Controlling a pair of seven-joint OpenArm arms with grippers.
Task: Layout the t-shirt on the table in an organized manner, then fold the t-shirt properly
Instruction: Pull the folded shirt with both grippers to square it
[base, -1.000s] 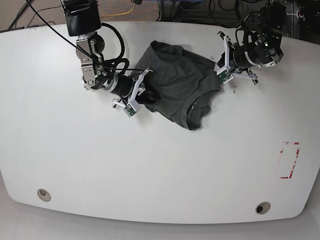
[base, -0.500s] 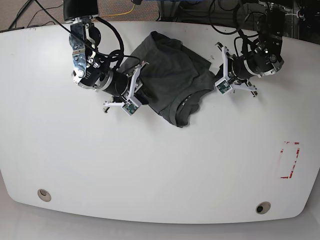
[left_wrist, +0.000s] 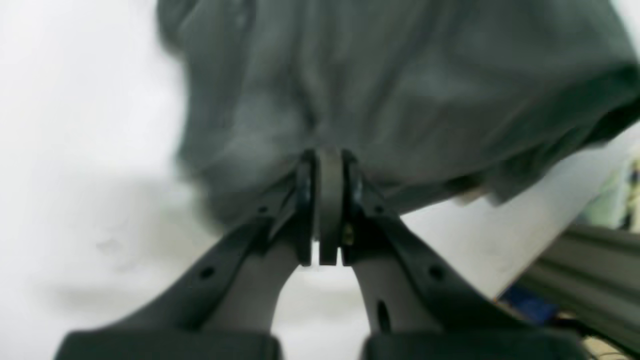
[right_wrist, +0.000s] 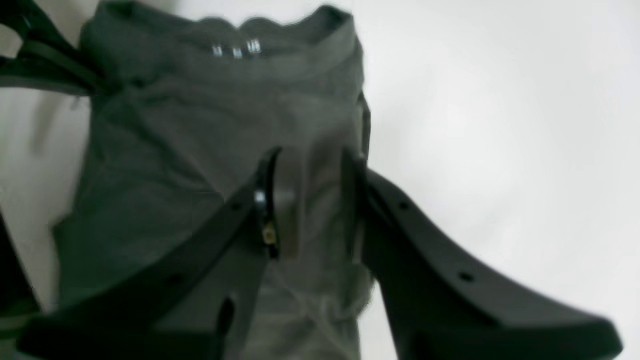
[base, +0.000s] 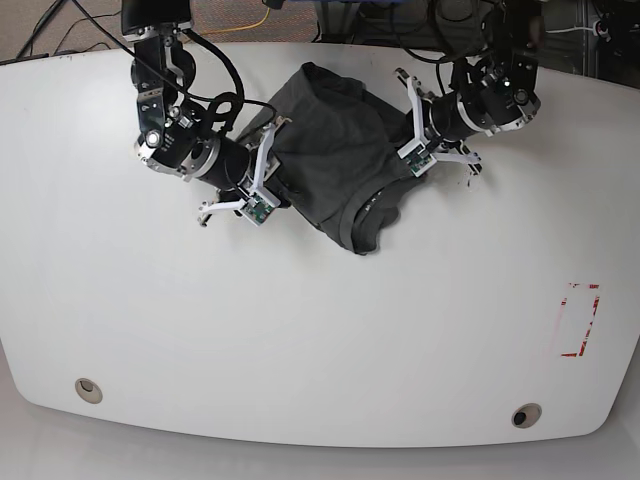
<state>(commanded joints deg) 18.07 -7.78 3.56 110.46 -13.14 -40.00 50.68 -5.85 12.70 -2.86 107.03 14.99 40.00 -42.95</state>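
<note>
A: Why is the left gripper pinched so tight?

B: Its jaws are narrow, almost together, with a fold of the shirt caught between them. I'd judge it grips the edge so the cloth can be pulled out flat.

A: And the right gripper?

B: In its wrist view the jaws stand a little apart over the cloth, with fabric between them. Whether they truly clamp it I cannot tell; the view is blurred.

A: Where is the shirt?

B: Bunched at the far middle of the desk, between the two arms, collar towards the near side. One gripper at each side makes sense to me: pulling apart would spread it.

A: So folding hasn't begun?

B: By my reckoning, no. It's crumpled, so laying out comes first.
</note>
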